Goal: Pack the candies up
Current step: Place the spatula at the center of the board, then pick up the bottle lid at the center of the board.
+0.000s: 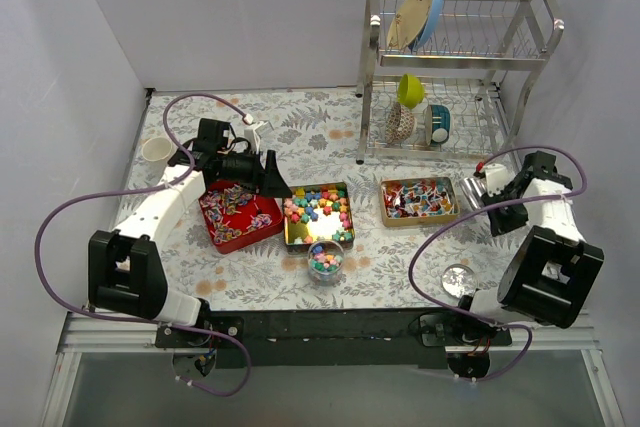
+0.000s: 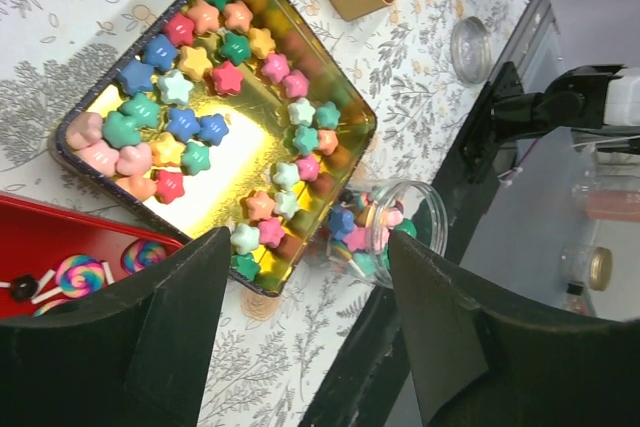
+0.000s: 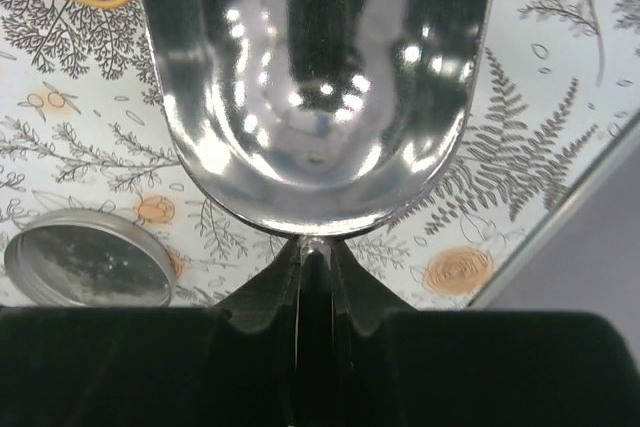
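Observation:
Candies lie in three tins: star-shaped pastel candies (image 1: 318, 209) in the middle gold tin (image 1: 347, 219), swirl lollipops (image 1: 236, 212) in the red tin (image 1: 262, 234), and wrapped pieces (image 1: 418, 197) in the right tin (image 1: 384, 209). A clear glass cup (image 1: 325, 260) in front holds mixed candies. My left gripper (image 1: 272, 181) is open and empty above the gap between the red and gold tins; its wrist view shows the star candies (image 2: 215, 77) and the cup (image 2: 400, 232). My right gripper (image 1: 497, 197) is shut on the handle of a metal scoop (image 3: 315, 77), right of the right tin; the scoop is empty.
A round metal lid (image 1: 459, 279) lies at the front right and also shows in the right wrist view (image 3: 90, 259). A dish rack (image 1: 455, 67) with plates and a green cup stands at the back right. A white cup (image 1: 156, 151) stands at the far left.

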`<state>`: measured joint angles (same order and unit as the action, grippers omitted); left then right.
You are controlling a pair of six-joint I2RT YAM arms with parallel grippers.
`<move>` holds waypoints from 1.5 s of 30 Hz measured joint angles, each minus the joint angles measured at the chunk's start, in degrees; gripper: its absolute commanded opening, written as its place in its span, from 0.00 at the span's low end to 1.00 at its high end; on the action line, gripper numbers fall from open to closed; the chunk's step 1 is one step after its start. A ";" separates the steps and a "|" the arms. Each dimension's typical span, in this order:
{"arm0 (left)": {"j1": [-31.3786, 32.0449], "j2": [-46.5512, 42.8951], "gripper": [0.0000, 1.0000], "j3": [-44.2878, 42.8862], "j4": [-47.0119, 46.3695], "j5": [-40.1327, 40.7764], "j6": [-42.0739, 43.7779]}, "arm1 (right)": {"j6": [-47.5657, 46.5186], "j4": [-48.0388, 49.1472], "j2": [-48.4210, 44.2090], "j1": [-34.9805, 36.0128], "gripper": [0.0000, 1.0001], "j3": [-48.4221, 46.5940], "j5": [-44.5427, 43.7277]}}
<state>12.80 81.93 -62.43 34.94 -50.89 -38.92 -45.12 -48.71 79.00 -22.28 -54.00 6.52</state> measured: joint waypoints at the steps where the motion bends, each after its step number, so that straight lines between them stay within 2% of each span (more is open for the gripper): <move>1: 0.00 -0.11 0.65 0.00 0.00 0.61 0.44 | 0.09 1.53 0.39 0.00 0.01 1.22 0.22; 5: 0.00 -0.70 0.65 -0.04 0.26 3.78 1.22 | 0.31 6.16 2.89 -0.13 0.01 4.48 1.11; 8: 0.00 -0.55 0.65 -0.63 1.90 6.38 2.19 | 0.42 8.70 5.27 -0.59 0.07 4.90 1.46; 12: 0.00 1.33 0.65 -3.65 5.27 8.96 5.60 | 0.59 11.30 8.11 -2.01 0.27 4.92 2.03; 18: 0.04 5.11 0.66 -6.84 6.75 10.43 7.50 | 0.46 12.11 9.64 -3.26 0.47 4.33 3.48; 25: 0.20 6.80 0.66 -9.03 6.14 10.67 6.58 | 0.31 12.28 8.41 -4.04 0.48 2.43 5.05; 29: 1.01 6.08 0.65 -8.94 2.64 11.06 4.96 | -3.54 9.29 0.22 -4.33 0.48 2.27 7.87; 32: 1.77 3.93 0.65 -6.10 -0.37 10.29 3.82 | -8.57 4.13 -7.19 -3.34 0.48 0.85 9.62; 37: 2.19 -2.78 0.65 2.14 -5.25 7.80 1.40 | -18.69 -4.55 -12.72 1.22 0.47 0.59 11.21; 41: 2.34 -6.49 0.65 4.90 -7.63 6.45 -0.57 | -27.80 -8.61 -17.31 5.27 0.47 6.95 11.80; 45: 2.34 -6.78 0.66 4.83 -8.59 6.38 -0.59 | -33.31 -8.50 -21.51 8.31 0.47 15.45 12.50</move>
<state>15.14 75.16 -57.60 26.35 -44.51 -39.51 -78.43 -57.21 57.49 -13.98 -38.54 19.03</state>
